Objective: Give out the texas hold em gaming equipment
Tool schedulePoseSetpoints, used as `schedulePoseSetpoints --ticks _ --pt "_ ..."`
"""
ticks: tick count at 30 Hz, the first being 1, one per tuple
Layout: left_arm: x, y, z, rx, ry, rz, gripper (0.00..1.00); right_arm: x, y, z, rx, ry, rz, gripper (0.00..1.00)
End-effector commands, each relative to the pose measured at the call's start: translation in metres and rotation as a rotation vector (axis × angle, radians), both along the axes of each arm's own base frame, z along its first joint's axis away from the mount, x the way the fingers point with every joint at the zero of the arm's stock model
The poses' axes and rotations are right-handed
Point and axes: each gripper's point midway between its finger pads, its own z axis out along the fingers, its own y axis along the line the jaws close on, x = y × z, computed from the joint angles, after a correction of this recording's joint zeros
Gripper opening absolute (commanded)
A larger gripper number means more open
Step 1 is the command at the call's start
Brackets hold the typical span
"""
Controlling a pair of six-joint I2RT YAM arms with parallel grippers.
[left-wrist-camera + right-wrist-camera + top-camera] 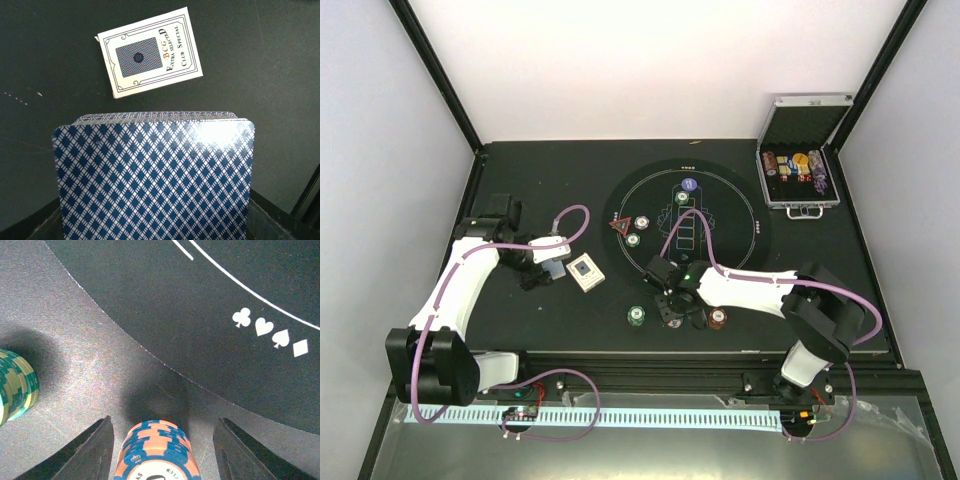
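Observation:
My left gripper (548, 268) is shut on a deck of blue diamond-backed playing cards (155, 175), held on edge above the table; its fingers are mostly hidden behind the deck. The white card box (150, 52) lies just beyond it. My right gripper (165, 421) is open, its fingers (95, 450) either side of a blue-orange chip stack (157, 450) with gaps on both sides. A green chip stack (15, 385) stands to its left, a red-brown stack (718, 319) to its right. I cannot make out a white button.
The round black mat (685, 215) carries a purple-white chip stack (689, 185), three other chip stacks (633, 240) and a red triangular marker (618, 228). The open silver case (800, 165) with chip rolls stands at the back right. The card box also shows in the top view (585, 271).

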Motion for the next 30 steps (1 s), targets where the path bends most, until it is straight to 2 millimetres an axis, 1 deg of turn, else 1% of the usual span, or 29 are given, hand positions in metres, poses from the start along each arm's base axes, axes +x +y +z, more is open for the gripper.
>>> schedulePoseSetpoints --ticks 1,7,12,19,25,30 --pt "0.0033 0.0003 0.0126 -0.004 -0.035 -0.012 0.02 0.0017 -0.0024 -0.0019 -0.016 -0.015 -0.003 0.56" --pt "0.0031 0.0010 0.0124 -0.001 -0.035 -0.012 0.01 0.0018 -0.0036 -0.0004 -0.020 -0.020 0.000 0.47" --pt "0.0033 0.0012 0.0129 0.000 -0.039 -0.013 0.02 -0.0006 -0.0069 -0.0050 -0.038 -0.006 0.007 0.51" --pt "0.0035 0.0017 0.0128 0.004 -0.040 -0.013 0.01 -0.0013 -0.0068 -0.0016 -0.029 -0.009 0.008 0.50" --pt "0.0036 0.0021 0.0130 0.005 -0.041 -0.013 0.02 -0.0014 -0.0062 -0.0006 -0.026 -0.009 0.011 0.43" --pt "0.0035 0.0023 0.0132 0.007 -0.041 -0.014 0.02 -0.0006 -0.0054 0.0039 -0.021 -0.014 0.010 0.32"
